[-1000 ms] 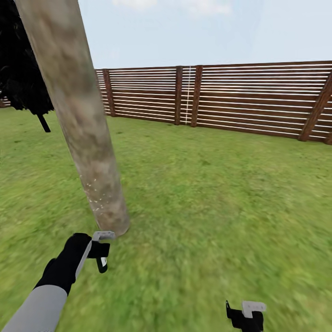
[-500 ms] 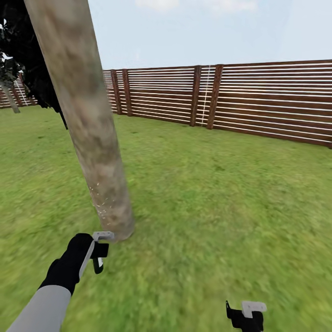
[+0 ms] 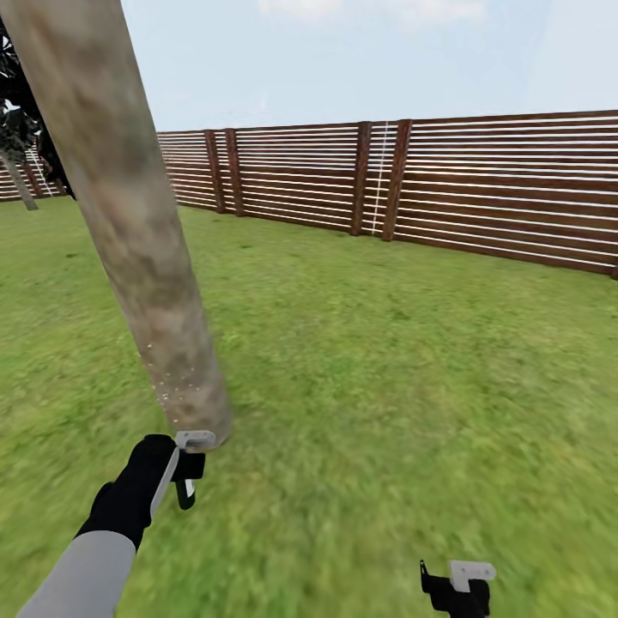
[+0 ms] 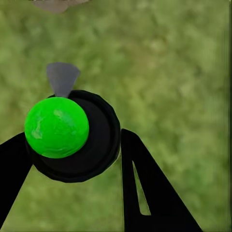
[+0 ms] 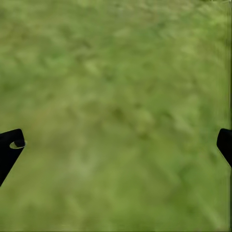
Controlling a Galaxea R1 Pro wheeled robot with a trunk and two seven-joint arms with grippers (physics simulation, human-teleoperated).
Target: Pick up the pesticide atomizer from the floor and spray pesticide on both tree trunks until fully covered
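Garden lawn (image 3: pixel 412 360), green, bounded by a reddish-brown slat fence (image 3: pixel 481 184) under pale sky

Head view: thick mottled tree trunk (image 3: pixel 129 223), one of the task's two, rising at a lean from the grass just ahead of the left arm; long axis near upright, tilted toward upper left. Whitish pesticide specks (image 3: pixel 167 382) scattered on its lowest part only; the column above appears bare. Left gripper (image 3: pixel 187 468) low, just beside the trunk base, closer to it than the other arm. Right gripper (image 3: pixel 459 584) at the bottom edge, well apart from the trunk, over bare grass. Dark narrow tree (image 3: pixel 21 129) behind the trunk, at far left.

Left wrist view: pesticide atomizer (image 4: pixel 72 135), black round body with a bright green top, clamped between the two black fingers (image 4: pixel 145 188); grey nozzle piece (image 4: pixel 62 77) projecting toward a sliver of trunk base (image 4: pixel 58 5) at the frame edge.

Right wrist view: two black fingertips (image 5: pixel 10 145) spread wide at opposite edges, nothing between them but grass.

Judgement: the trunk lies ahead of the nozzle; coverage looks partial, so the spray would need to travel up along the trunk's length, and the left arm is the one placed for it
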